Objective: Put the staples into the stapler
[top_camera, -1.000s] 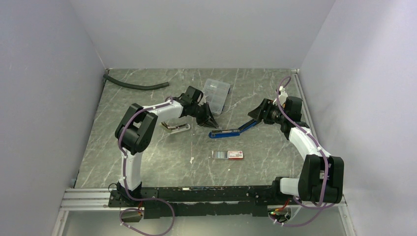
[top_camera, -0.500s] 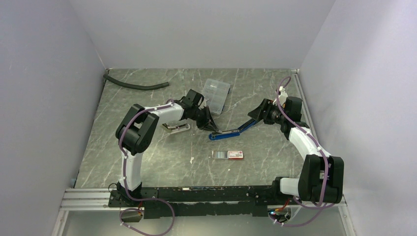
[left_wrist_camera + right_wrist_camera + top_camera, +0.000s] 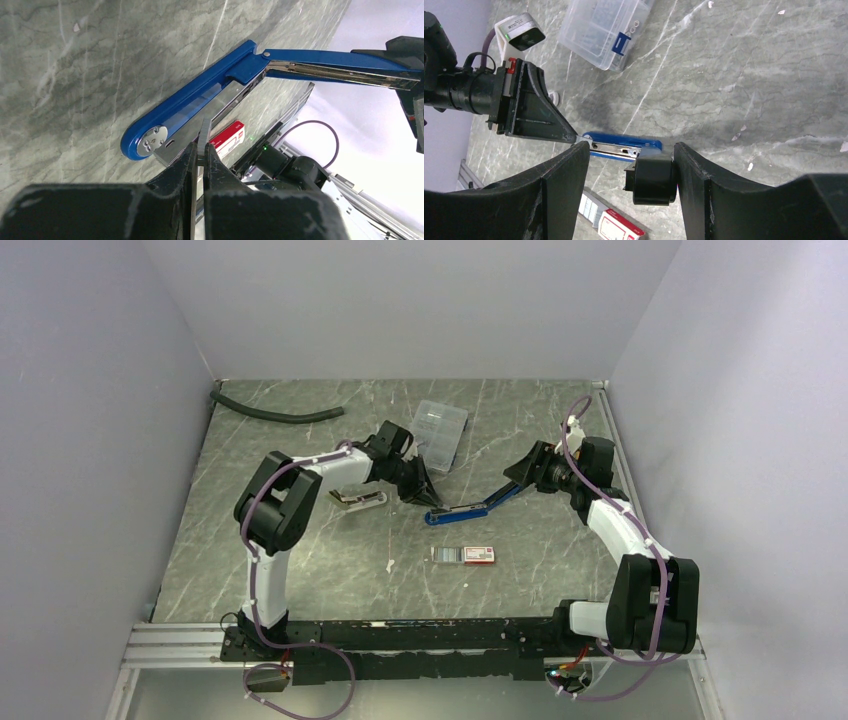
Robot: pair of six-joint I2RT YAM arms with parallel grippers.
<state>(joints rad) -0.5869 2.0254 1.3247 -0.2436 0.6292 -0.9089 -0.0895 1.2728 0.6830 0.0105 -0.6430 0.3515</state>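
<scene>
At 11 o'clock of stapler (image 3: 465, 508), left tool (image 3: 201, 150) is pinching staples (image 3: 204, 131); skewed entry risking a channel jam; right tool (image 3: 631, 150) closure: part open.

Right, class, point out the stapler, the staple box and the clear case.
stapler (image 3: 187, 102), left wrist view, blue arm on the table.
staple box (image 3: 480, 554), top external view, red end.
clear case (image 3: 599, 30), right wrist view, lid.
</scene>
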